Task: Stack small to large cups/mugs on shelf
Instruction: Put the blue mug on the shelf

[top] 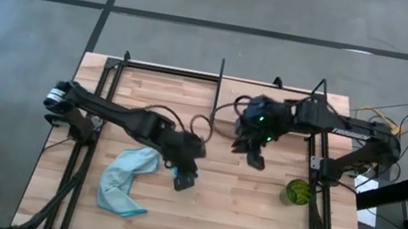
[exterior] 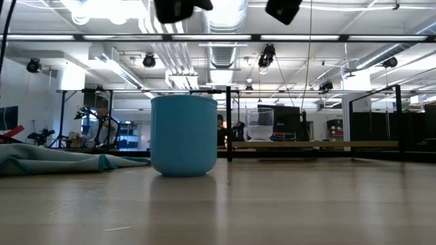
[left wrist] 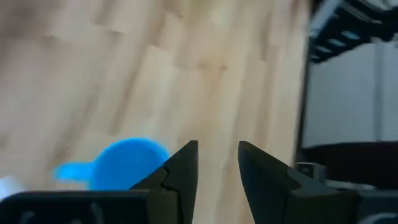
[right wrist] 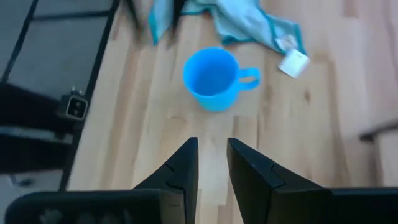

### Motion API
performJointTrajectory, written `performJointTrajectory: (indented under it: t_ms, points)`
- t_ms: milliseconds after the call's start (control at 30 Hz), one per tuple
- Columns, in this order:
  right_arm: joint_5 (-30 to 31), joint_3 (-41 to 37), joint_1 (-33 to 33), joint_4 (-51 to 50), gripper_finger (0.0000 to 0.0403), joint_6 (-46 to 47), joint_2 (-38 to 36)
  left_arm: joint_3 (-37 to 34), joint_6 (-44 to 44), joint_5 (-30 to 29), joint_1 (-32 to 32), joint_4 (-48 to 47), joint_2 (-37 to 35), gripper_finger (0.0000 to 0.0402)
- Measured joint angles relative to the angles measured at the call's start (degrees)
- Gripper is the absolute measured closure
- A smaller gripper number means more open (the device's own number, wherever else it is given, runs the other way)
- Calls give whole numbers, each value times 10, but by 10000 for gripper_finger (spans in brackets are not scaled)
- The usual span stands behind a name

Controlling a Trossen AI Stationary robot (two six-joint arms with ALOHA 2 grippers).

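The bright blue mug (right wrist: pixel 214 78) stands upright on the tabletop, its handle (right wrist: pixel 249 78) pointing sideways. It also shows in the low view (exterior: pixel 184 135) and in the left wrist view (left wrist: pixel 124 165). My left gripper (left wrist: pixel 217 168) hangs part open well above and beside it (top: pixel 185 174), touching nothing. My right gripper (right wrist: pixel 212 162) is part open and empty over the table's middle (top: pixel 254 153), with the mug ahead of its fingers. The clear cup (exterior: pixel 259 124) stands on the shelf board (exterior: pixel 313 144) at the far side. The olive-green cup (top: pixel 297 192) stands upright near the table's right edge.
A light blue cloth (top: pixel 125 178) lies crumpled on the tabletop left of the mug, and shows in the low view (exterior: pixel 61 158). A small white tag (right wrist: pixel 292 62) lies by the cloth. Black frame rods (top: pixel 221 75) run along the far and side edges.
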Motion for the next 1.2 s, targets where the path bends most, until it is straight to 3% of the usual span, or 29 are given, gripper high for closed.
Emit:
performJointTrajectory:
  t_ms: [167,433,767,1200]
  points:
    - [0,0,41,40,305,-64,62,10,-4,-99,1,-91,-70,301]
    - [20,13,65,129,264,-79,178,-10,-30,-216,2,-117,-178,301]
    - [21,72,75,131,275,-131,259,-13,-27,-267,2,-145,-224,301]
    - [21,76,83,145,276,-138,320,-13,2,-270,2,-146,-233,301]
